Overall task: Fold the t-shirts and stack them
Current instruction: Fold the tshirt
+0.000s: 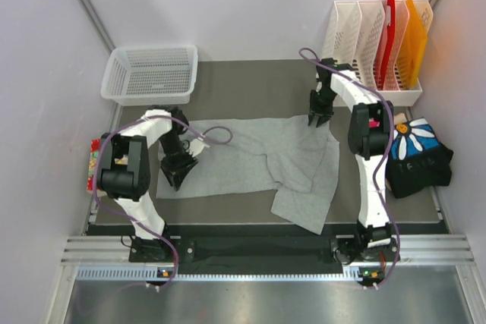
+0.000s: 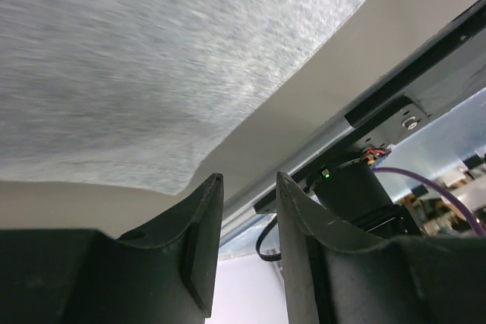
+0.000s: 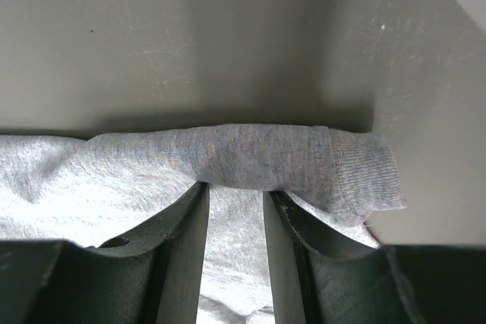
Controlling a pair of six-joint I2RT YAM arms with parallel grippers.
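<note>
A plain light grey t-shirt lies spread and partly rumpled across the middle of the table, with one flap folded toward the near right. My left gripper sits at the shirt's left edge. In the left wrist view the gripper is open and empty, with the shirt's edge just beyond the fingertips. My right gripper is at the shirt's far right corner. In the right wrist view the gripper is partly closed, its tips against a rolled hem of the shirt, with cloth showing between the fingers.
A pile of other shirts, black with a blue-and-white flower print, lies at the right edge by the right arm. A white mesh basket stands at the far left. White, red and orange file holders stand at the far right.
</note>
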